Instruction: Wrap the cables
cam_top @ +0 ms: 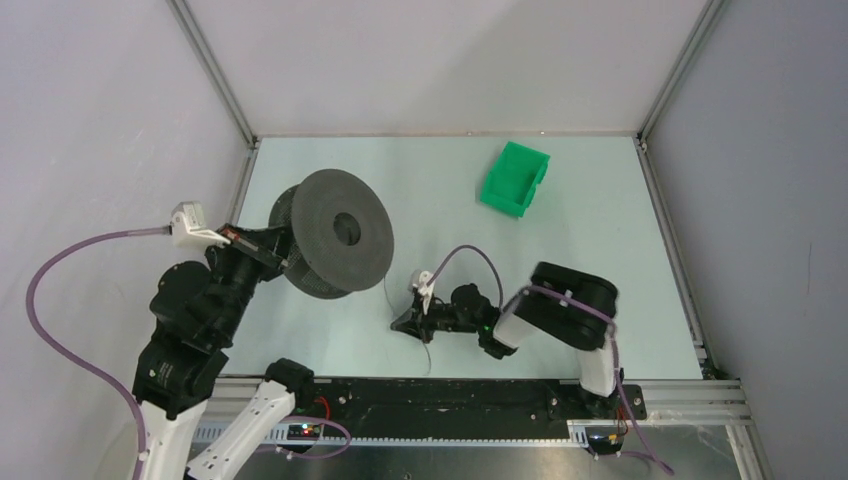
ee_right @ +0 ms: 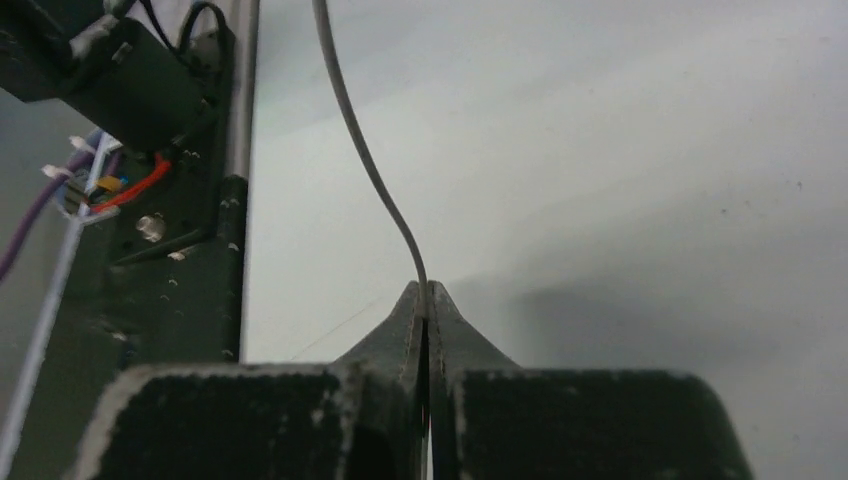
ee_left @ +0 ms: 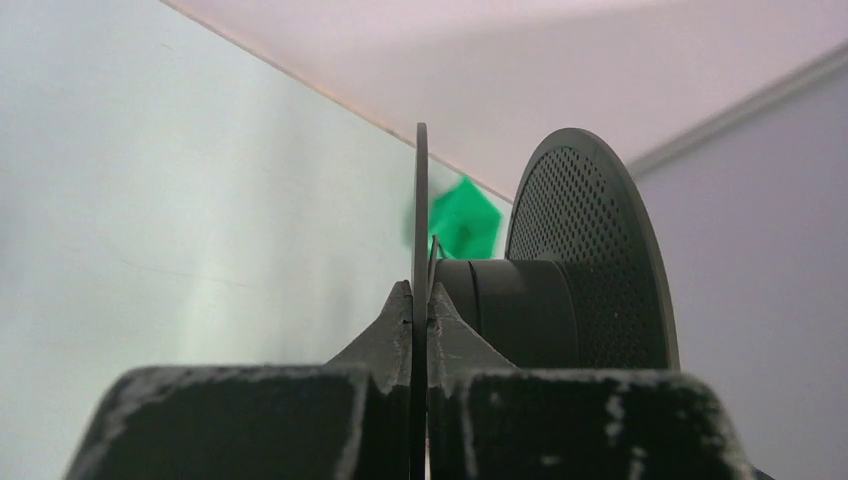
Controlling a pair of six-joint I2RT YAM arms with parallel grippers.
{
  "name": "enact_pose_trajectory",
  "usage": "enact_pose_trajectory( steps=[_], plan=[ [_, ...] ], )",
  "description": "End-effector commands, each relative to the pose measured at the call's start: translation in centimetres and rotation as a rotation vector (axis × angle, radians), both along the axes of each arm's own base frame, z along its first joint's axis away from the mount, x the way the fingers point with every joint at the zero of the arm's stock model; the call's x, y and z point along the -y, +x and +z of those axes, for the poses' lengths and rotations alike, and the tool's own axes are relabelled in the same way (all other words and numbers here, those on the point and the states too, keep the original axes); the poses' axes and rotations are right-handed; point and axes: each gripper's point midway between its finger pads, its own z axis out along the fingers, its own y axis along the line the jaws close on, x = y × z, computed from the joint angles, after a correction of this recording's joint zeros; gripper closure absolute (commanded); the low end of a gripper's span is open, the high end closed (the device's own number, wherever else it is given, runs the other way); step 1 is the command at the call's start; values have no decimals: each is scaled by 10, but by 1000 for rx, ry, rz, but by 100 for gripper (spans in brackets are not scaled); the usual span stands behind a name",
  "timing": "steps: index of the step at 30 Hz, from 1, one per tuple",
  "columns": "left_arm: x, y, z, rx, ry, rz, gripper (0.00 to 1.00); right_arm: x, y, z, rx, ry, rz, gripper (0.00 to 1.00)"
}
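Observation:
The cable (ee_right: 365, 150) is a very thin grey wire. In the right wrist view it rises from between my fingertips and curves up to the left. My right gripper (ee_right: 424, 292) is shut on it, low over the table near the front edge (cam_top: 402, 324). In the top view the cable (cam_top: 386, 297) is a faint line running from the reel toward that gripper. My left gripper (ee_left: 421, 300) is shut on the thin rim of one flange of the black reel (ee_left: 590, 250) and holds the reel (cam_top: 335, 245) tilted above the table's left side, with the gripper (cam_top: 283, 258) at its left edge.
A green bin (cam_top: 515, 178) stands at the back right, and shows blurred behind the reel in the left wrist view (ee_left: 462, 215). The black base rail with wiring (cam_top: 450, 395) (ee_right: 170, 150) runs along the front edge, close to my right gripper. Metal frame posts bound the table.

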Motion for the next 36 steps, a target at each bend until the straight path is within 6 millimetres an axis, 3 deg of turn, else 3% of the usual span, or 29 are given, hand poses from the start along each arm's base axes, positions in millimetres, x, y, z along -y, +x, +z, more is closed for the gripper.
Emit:
enact_pose_trajectory(
  steps=[1,5,8,13,17,23,30,34,36],
  plan=[
    [-36,32,7,49,168,217,100,-2,-12,56,239,-76,-97,100],
    [-43,47,-18,-14,313,254,100,6,-32,86,358,-220,-102,100],
    [-41,57,-42,-71,407,236,100,5,-42,128,461,-233,-86,100],
    [-19,64,-79,-134,499,94,100,-5,-59,192,575,-206,-32,100],
    [-11,60,-99,-141,588,16,100,-6,-55,231,621,-156,-1,100],
    [19,51,-126,-140,640,-191,100,-3,-29,282,667,-40,15,100],
    [44,38,-145,-110,711,-385,100,5,22,300,636,-16,0,100],
    [65,27,-151,-103,710,-532,100,12,58,292,587,-35,-34,100],
    [69,23,-151,-105,700,-561,100,18,78,278,546,-66,-58,100]
  ],
)
